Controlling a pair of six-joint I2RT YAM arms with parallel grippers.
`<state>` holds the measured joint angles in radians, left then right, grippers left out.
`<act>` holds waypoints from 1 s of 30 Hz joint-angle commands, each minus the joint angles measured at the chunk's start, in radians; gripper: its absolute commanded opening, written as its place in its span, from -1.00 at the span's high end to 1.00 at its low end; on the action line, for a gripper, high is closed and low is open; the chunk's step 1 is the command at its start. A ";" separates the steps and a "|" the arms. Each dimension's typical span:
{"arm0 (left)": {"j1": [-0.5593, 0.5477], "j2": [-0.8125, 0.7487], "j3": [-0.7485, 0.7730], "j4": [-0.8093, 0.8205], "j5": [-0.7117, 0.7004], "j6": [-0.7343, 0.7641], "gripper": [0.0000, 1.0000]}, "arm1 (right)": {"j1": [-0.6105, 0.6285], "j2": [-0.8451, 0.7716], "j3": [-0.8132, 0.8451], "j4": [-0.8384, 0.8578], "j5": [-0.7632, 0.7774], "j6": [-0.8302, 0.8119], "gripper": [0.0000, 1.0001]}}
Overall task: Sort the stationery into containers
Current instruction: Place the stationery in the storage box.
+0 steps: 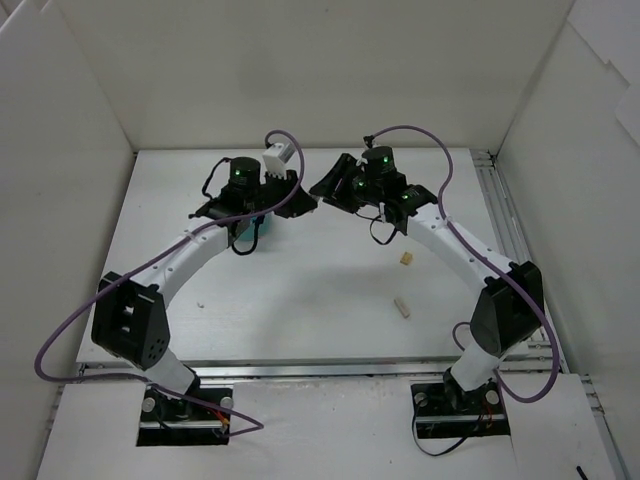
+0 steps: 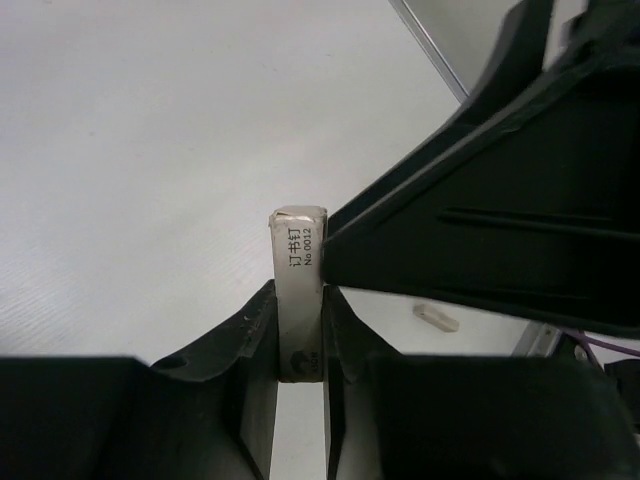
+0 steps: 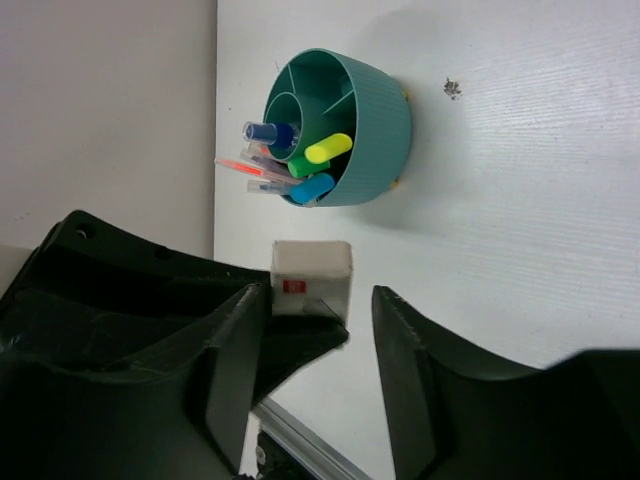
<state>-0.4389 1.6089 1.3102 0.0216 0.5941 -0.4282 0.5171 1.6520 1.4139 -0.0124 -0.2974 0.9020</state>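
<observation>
Left tool (image 2: 298,335) clamped a small white staple box (image 2: 297,245) by one end above the tabletop (image 2: 150,150), with the teal tub (image 3: 380,120) of pens and highlighters close by. The right tool (image 3: 320,292), jaws apart, straddled the box. Its long axis ran along the left fingers, free end pointing away from that wrist toward the right tool. A nudge from the right finger beside it, or an early release, could twist it loose and drop it outside the tub.
</observation>
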 commanded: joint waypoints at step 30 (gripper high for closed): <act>0.485 0.367 0.612 -0.775 -0.100 0.732 1.00 | -0.313 -0.135 -0.087 -0.138 -0.013 -0.434 -0.96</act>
<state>0.0395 1.9671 1.8767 -0.6857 0.4706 0.2207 0.2169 1.5978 1.3193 -0.1398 -0.3580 0.5117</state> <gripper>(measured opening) 0.142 0.979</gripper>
